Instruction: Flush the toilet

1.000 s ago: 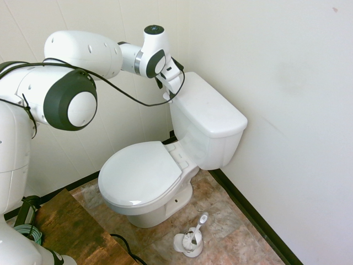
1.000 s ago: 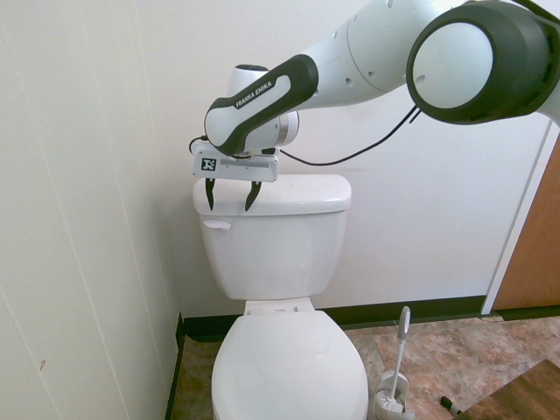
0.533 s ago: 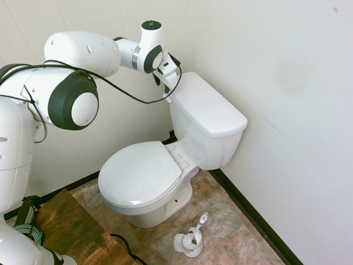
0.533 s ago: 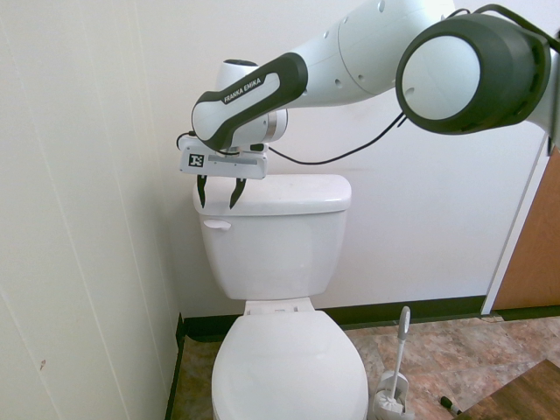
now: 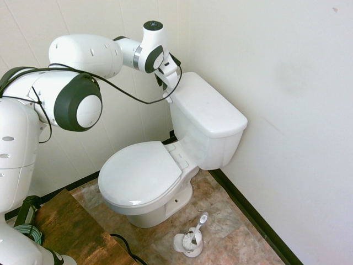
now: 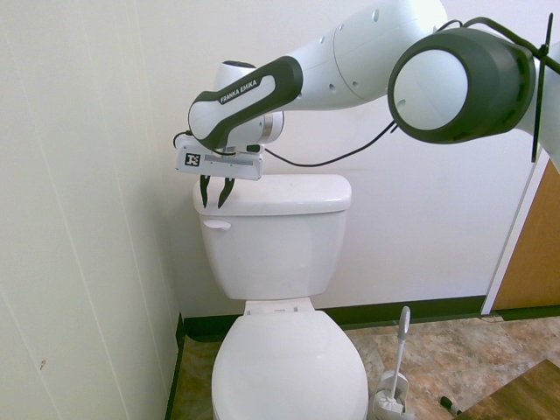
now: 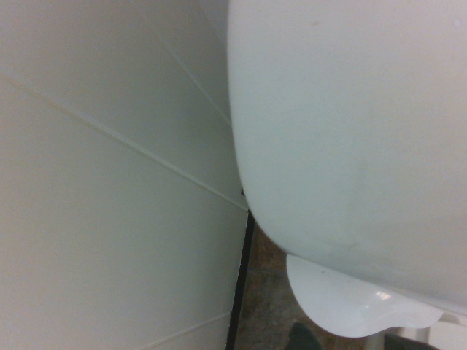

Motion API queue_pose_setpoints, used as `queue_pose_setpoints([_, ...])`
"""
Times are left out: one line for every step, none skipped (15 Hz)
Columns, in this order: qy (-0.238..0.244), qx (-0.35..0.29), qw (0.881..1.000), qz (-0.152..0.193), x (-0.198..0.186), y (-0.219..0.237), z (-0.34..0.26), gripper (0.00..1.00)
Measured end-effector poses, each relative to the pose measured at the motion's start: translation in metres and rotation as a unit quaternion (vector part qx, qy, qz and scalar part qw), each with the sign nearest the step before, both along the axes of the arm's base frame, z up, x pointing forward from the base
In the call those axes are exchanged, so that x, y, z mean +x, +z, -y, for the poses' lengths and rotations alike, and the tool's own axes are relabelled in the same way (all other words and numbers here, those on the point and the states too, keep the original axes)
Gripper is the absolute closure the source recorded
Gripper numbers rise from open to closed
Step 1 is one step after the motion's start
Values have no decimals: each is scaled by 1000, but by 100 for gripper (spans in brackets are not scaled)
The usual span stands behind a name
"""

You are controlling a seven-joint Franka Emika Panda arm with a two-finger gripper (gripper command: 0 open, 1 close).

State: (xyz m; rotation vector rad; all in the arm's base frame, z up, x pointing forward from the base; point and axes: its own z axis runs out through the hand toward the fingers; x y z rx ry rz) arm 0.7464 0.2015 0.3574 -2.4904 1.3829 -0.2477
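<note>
The white toilet [image 5: 165, 171] stands in a corner with its seat lid [image 6: 289, 367] down. Its boxy tank [image 6: 276, 245] carries a small white flush lever [image 6: 216, 225] at the top corner nearest the side wall. My gripper [image 6: 213, 202] hangs fingers-down just above that corner of the tank lid [image 5: 207, 105], a short way over the lever and not touching it. Its dark fingers stand open with a narrow gap and nothing between them. In the first exterior view the gripper [image 5: 167, 94] sits at the lid's wall-side corner. The wrist view shows the tank lid [image 7: 350, 146] from above.
A panelled side wall [image 6: 79, 219] runs close beside the tank and the gripper. A white toilet brush in its holder [image 5: 191, 238] stands on the brown floor beside the bowl. A wooden surface [image 5: 66, 226] lies near the arm's base.
The fingers have drawn together from a wide stance to a narrow gap. The gripper has shifted slightly toward the side wall and risen a little above the tank lid's corner.
</note>
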Motion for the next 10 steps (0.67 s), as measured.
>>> queue_pose_setpoints([0,0,1000,0,1,-1,2,100])
queue_pose_setpoints([0,-1,1000,0,2,-2,3,100])
queue_pose_setpoints([0,-1,1000,0,2,-2,3,100])
queue_pose_setpoints([1,-1,1000,0,2,-2,3,100])
queue_pose_setpoints([1,-1,1000,-1,2,-3,3,100])
queue_pose_setpoints([1,-1,1000,-2,2,-5,3,100])
queue_pose_setpoints([0,-1,1000,-6,2,-11,3,100])
queue_pose_setpoints([0,-2,1000,-10,2,-17,3,100])
queue_pose_setpoints([-1,-1,1000,-14,3,-24,4,100])
queue_pose_setpoints([-1,-2,1000,-17,3,-30,4,100])
